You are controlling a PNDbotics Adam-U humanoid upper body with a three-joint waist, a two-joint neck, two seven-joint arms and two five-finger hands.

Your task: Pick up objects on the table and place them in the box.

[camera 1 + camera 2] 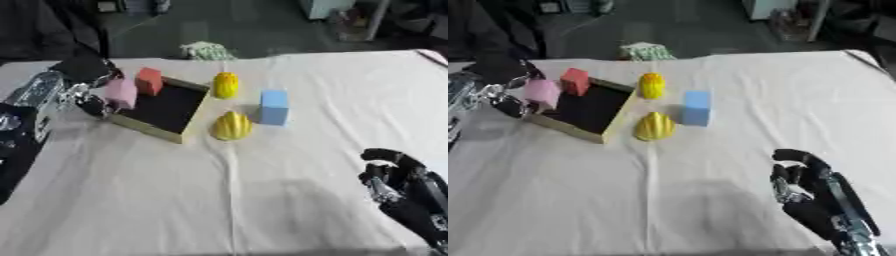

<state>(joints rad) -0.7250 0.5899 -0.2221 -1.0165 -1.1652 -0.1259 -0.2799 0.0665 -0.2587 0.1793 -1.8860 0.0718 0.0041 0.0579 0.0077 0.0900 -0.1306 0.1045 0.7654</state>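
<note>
White-clothed table (289, 200), whole frame. Black-floored box (166, 107), upper left: red block (150, 80) at far corner. Left hand (92, 95), upper left, clamped on pink block (122, 93) over box edge. Right hand (815, 195), lower right, curled, empty. Outstanding, centre: blue block (274, 106), two yellow pieces (232, 126).

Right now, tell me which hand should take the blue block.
Probably the right hand: it rests holding nothing on the blue block's side, while the left hand is busy holding a pink block at the box.
</note>
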